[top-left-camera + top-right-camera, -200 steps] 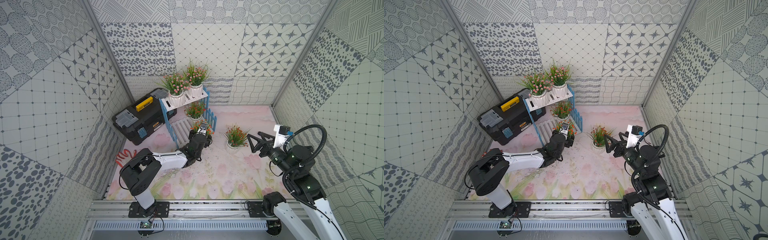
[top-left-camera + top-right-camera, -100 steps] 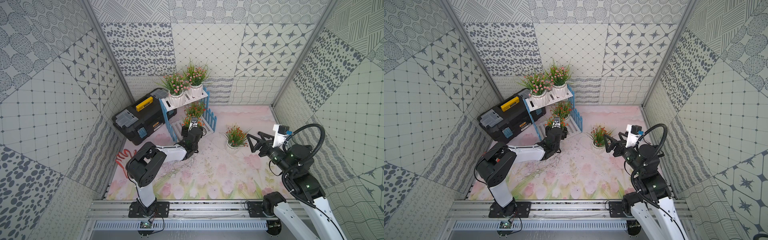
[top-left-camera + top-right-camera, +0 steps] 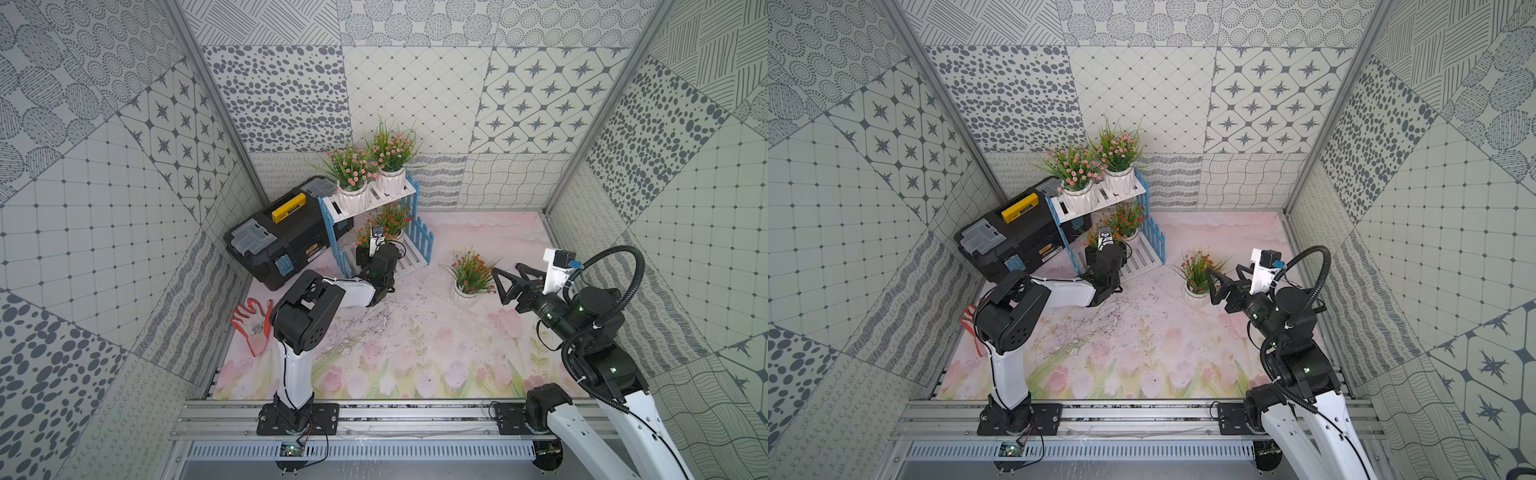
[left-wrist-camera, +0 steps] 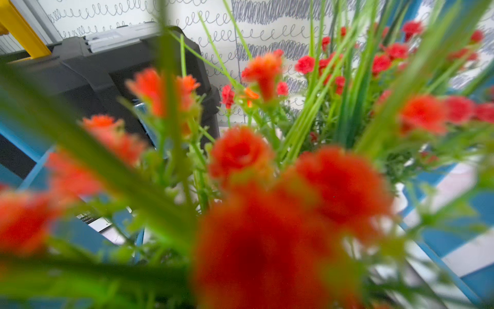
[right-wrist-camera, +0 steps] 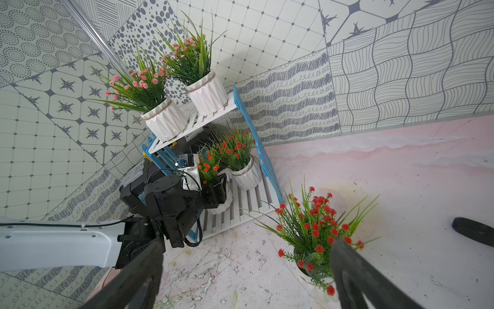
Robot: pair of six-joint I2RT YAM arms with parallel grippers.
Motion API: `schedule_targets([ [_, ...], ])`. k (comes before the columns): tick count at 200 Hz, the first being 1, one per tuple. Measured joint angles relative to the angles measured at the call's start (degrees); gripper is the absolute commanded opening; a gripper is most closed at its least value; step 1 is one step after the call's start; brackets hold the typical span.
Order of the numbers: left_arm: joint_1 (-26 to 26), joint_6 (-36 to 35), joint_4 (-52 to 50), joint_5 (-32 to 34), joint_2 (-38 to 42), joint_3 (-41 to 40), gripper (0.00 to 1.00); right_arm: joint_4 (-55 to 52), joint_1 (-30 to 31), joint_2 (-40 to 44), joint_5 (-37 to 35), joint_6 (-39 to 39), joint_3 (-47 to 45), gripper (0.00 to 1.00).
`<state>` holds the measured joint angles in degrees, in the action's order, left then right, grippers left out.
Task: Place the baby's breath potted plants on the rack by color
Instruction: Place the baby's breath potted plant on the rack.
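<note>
Orange-red blur swamps the left wrist view: blossoms of the front orange-red plant (image 4: pixel 267 235) are jammed against the lens, its pot is lost beneath them, and no jaws can be made out there. From above it's no better, with wrist and camera sitting right over the left gripper at the lower shelf of the rack (image 3: pixel 331 235). The right wrist view saves us: the left gripper (image 5: pixel 217 192) is clamped black across that plant's white ribbed pot, at the open front of the lower shelf. Is the pot resting on the slats or hanging just above? Can't tell. Deeper in on the same shelf, the back orange-red plant (image 3: pixel 395 212) stands upright, half screened by the top shelf. Up on that top shelf, side by side, are a pink plant (image 3: pixel 351 170) and a second pink plant (image 3: pixel 392 145), all grassy green blades, pink puffs and white fluted pots with a cord near the rim. Well clear of the rack, the loose orange-red plant (image 3: pixel 471 272) stands upright on the flowered mat (image 3: pixel 415 357). The right gripper (image 3: pixel 505 267) is spread wide, tips just beside those leaves, gripping nothing. A black toolbox (image 3: pixel 282 237) sits just beside the rack, and farther from the rack a red-and-white glove (image 3: pixel 249 328) peeks from behind the left arm
</note>
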<state>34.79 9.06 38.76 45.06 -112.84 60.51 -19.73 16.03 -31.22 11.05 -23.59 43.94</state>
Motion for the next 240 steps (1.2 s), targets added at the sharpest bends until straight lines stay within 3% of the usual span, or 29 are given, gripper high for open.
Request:
schedule_targets([
  [137,-3.54,6.21,0.37,8.57,-6.58,6.71,0.64,0.31,0.00,-0.44,0.04,0.26,-0.63,0.98],
  [203,-4.68,14.53,-8.94,11.34,-7.89,10.51,0.66,0.33,0.00,-0.81,0.04,0.50,-0.70,0.98],
  [219,-4.83,16.85,-11.47,11.74,-7.89,10.99,0.69,0.33,0.00,-0.79,0.04,0.63,-0.70,0.98],
  [240,-4.83,19.69,-13.88,12.33,-7.89,11.43,0.81,0.33,0.00,-0.79,0.04,0.72,-0.70,0.98],
])
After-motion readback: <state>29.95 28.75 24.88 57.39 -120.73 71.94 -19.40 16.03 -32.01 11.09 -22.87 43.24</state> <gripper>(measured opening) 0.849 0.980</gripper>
